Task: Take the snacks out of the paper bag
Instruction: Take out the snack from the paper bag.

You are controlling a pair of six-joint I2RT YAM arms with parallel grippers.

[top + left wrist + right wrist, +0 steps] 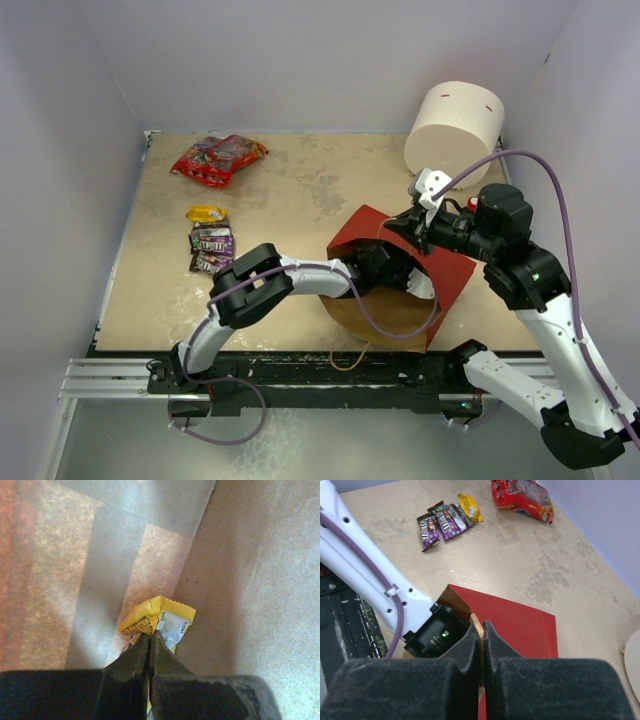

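Paper bag: the large red-brown paper bag (pixel 360 235) lies on its side on the beige counter (pixel 300 200), right of centre, with its tan kraft mouth turned toward the arm bases.
Left arm: the white-and-black left arm (pixel 300 272) stretches from its base across the counter and into the bag's mouth; from above, its tip is hidden inside.
Left end effector: seen from its own wrist camera, the left end effector (pixel 151 636) is deep in the bag and clenched, with its dark fingers (pixel 132 662) pressed together on one corner of a yellow crimped-edge wrapper (pixel 167 611).
Wrapper in the bag: it carries a white printed patch and rests on the kraft lining, in the crease where two inner panels meet.
Right end effector: the right end effector (pixel 481 625) is clenched too, with the thin tan cord handle of the bag sandwiched between its black pads. From above it sits at the bag's far upper edge (pixel 416 232).
Snacks on the counter: a red cartoon-printed bag (pixel 220 158) lies far left near the back wall. Nearer the arms are a small yellow packet (pixel 206 213) and, just beside it, a cluster of dark purple candy packets (pixel 212 240) that touch one another. All of these lie well apart from the paper bag.
Other object: a white cylinder (pixel 455 125) sits in the far right corner, behind the bag and near the right arm.
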